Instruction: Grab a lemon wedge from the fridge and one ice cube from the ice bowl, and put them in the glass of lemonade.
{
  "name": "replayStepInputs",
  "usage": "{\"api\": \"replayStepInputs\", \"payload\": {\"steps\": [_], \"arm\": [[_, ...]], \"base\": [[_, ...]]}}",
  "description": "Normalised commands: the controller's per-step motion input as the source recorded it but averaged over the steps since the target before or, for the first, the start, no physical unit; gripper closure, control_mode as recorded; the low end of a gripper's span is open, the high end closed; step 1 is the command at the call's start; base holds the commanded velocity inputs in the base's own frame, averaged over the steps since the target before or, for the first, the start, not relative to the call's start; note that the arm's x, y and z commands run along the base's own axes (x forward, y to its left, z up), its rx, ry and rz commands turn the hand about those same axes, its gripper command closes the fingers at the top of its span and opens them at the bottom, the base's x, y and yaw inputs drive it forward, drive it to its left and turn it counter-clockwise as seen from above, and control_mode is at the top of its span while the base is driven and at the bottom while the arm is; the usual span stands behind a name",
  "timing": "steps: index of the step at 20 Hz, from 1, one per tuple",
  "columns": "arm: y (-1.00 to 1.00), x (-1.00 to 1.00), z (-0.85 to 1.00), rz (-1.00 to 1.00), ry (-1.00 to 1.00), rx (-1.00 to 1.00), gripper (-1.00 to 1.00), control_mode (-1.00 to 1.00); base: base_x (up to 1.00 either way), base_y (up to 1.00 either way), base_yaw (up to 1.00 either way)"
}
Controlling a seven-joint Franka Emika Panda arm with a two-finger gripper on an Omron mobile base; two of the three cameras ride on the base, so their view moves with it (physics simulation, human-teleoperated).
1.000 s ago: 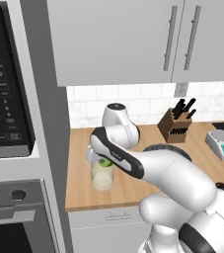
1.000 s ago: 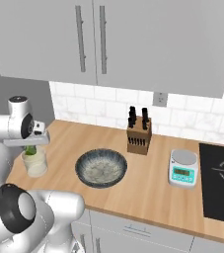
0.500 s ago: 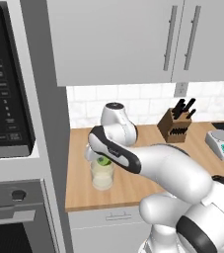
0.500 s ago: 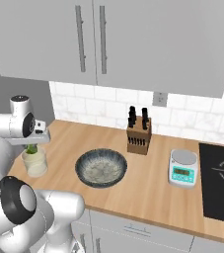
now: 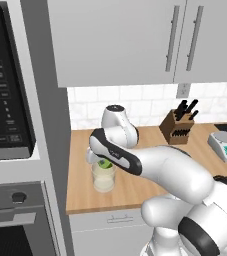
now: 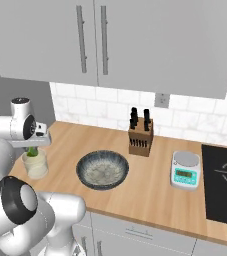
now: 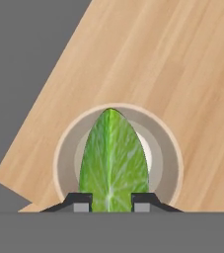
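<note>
Holding the lemon wedge (image 7: 111,160) tight between 2 dark finger tips (image 7: 82,202) of the gripper (image 7: 111,203). Hanging right over the glass of lemonade (image 7: 64,148), wedge tip poking into the round rim. Sitting off to one side on the wooden counter (image 6: 150,170): the ice bowl (image 6: 102,170).

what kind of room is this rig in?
A rendered home kitchen, by the look of it. A wooden counter runs under grey wall cabinets, with a knife block and a small kitchen scale on it. A built-in oven column stands at the counter's left end.
</note>
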Motion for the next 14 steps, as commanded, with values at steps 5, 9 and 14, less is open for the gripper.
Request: {"api": "replayStepInputs", "payload": {"steps": [5,9,14], "arm": [[0.00,0.03,0.00,0.00,0.00,0.00,1.00,-1.00],[0.00,0.07,0.00,0.00,0.00,0.00,1.00,-1.00],[0.00,0.03,0.00,0.00,0.00,0.00,1.00,-1.00]], "base": [[0.00,0.00,0.00],[0.00,0.00,0.00],[0.00,0.00,0.00]]}}
